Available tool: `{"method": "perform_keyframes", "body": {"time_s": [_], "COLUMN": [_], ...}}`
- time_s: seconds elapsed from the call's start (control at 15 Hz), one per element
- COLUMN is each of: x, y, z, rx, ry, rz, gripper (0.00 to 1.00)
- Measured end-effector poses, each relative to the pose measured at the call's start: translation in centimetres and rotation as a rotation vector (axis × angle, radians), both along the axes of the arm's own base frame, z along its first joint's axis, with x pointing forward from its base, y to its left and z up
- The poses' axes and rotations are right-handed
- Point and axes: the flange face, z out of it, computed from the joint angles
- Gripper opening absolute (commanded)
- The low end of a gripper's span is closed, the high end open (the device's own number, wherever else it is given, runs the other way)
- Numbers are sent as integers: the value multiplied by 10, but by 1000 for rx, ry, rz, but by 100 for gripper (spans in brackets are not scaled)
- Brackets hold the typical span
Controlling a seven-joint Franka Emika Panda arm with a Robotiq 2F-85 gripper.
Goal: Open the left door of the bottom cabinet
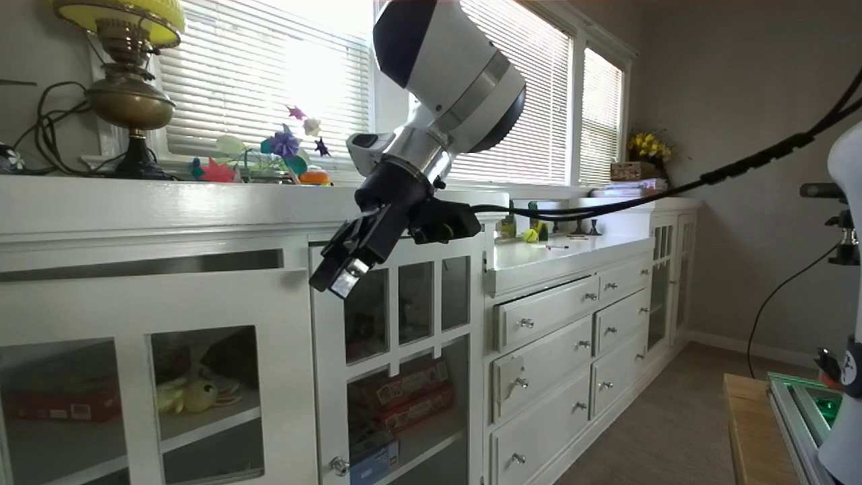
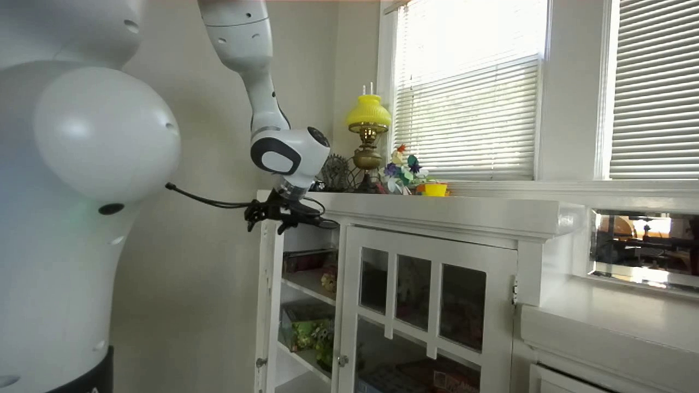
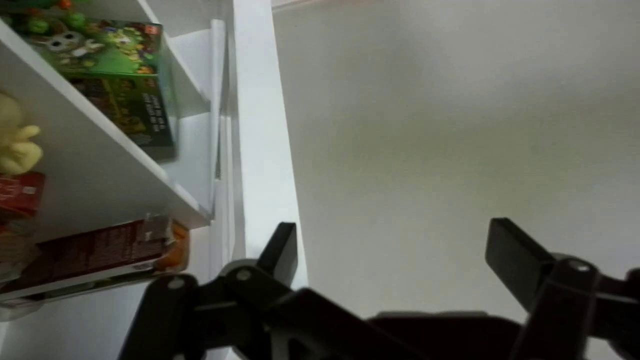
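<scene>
Your left door (image 1: 286, 377) stood open, swung out from the bottom cabinet (image 2: 428, 207). In an exterior view its broad panes filled the lower left of the frame; in an exterior view you saw it nearly edge-on, left of centre, its knob (image 2: 261, 362) low in the frame and the cabinet's shelves (image 2: 311, 281) exposed just to its right.

You had the gripper (image 3: 393, 240) near the cabinet's top, its jaws parted wide. In the wrist view the fingers (image 3: 282, 252) stood well apart along the bottom, one of them overlapping a white strip (image 3: 262, 125) left of centre. That strip was probably the door's edge, but you could not tell whether the finger touched it. Left of the strip you had a green box (image 3: 117, 62) at the upper left and a pale yellow soft toy (image 3: 20, 150) at the left edge.

Next along, the smaller-paned door (image 1: 331, 384) sat closed, with the drawers (image 1: 545, 310) to its right. In both exterior views your white arm (image 1: 451, 81) ran from the top of the frame, and a brass lamp (image 2: 367, 158) with a yellow shade stood on the countertop.
</scene>
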Motion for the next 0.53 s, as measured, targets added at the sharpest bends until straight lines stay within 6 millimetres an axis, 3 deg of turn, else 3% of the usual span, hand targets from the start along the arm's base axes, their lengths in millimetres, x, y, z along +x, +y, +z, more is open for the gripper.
{"method": "perform_keyframes", "body": {"time_s": [0.13, 0.27, 0.4, 0.53], "x": [-10, -15, -20, -20], "y": [8, 13, 5, -12], "z": [20, 62, 103, 128], "rx": [43, 94, 116, 110], "ry": [48, 62, 84, 91], "rz": [90, 156, 185, 177], "gripper": [100, 100, 100, 100]}}
